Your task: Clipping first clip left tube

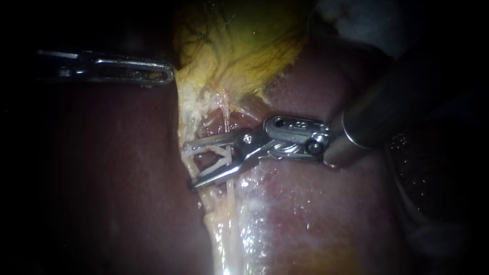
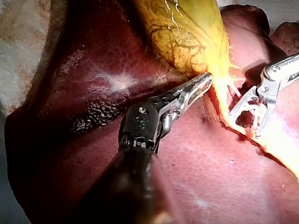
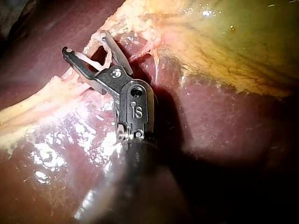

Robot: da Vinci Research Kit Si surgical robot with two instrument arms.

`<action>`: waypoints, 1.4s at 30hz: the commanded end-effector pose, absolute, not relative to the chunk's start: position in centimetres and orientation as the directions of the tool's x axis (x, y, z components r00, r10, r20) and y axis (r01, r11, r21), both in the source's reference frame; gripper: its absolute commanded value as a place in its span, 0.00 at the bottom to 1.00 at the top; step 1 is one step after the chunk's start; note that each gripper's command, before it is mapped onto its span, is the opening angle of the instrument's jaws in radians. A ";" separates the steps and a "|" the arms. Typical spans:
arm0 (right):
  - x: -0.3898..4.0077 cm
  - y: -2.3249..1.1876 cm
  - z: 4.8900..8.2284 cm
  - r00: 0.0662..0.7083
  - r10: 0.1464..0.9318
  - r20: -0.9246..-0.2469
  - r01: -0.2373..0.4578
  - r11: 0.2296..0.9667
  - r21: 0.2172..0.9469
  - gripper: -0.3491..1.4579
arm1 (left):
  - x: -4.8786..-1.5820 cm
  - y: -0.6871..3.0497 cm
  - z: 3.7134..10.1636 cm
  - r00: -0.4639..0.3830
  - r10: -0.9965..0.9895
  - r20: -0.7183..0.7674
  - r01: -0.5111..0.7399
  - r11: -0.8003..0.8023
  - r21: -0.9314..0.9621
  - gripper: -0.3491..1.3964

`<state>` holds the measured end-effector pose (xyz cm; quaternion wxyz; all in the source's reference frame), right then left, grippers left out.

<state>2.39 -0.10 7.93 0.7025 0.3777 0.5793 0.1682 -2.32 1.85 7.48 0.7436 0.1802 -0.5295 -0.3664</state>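
Right instrument [image 1: 190, 167] jaws, spread wide, carry an open white clip [image 1: 216, 155] astride the tube [image 1: 220, 201] just below the gallbladder [image 1: 239, 46]; tube looks soft, slippery, tear-prone, so squeeze squarely mid-tube.

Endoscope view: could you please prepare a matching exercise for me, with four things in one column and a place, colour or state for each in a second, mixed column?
Column one
1. left instrument
2. right instrument
3. gallbladder
4. liver

Column two
A. carries a white clip in its jaws
B. dark red, wet and shiny
C. its tip lies beside the gallbladder's edge
D. yellow, with dark branching lines

Right pairs: 1-C, 2-A, 3-D, 4-B
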 end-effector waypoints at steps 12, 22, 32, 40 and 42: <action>2.27 -0.05 7.78 0.274 0.677 -0.683 0.213 0.650 0.730 0.49 | -2.31 1.85 7.48 0.171 -0.736 0.655 0.354 0.667 0.656 0.00; 2.02 0.02 7.60 0.276 0.681 -0.678 0.247 0.631 0.735 0.49 | -2.31 1.84 7.48 0.171 -0.736 0.655 0.353 0.667 0.656 0.00; 1.84 -0.05 7.67 0.309 0.677 -0.668 0.312 0.591 0.744 0.48 | -2.31 1.84 7.48 0.171 -0.736 0.655 0.353 0.667 0.656 0.00; 1.83 -0.18 7.96 0.325 0.686 -0.651 0.302 0.577 0.759 0.48 | -2.31 1.84 7.48 0.171 -0.736 0.655 0.353 0.667 0.656 0.00; 1.82 -0.20 8.03 0.328 0.687 -0.649 0.300 0.576 0.761 0.48 | -2.31 1.84 7.48 0.171 -0.736 0.655 0.353 0.667 0.656 0.00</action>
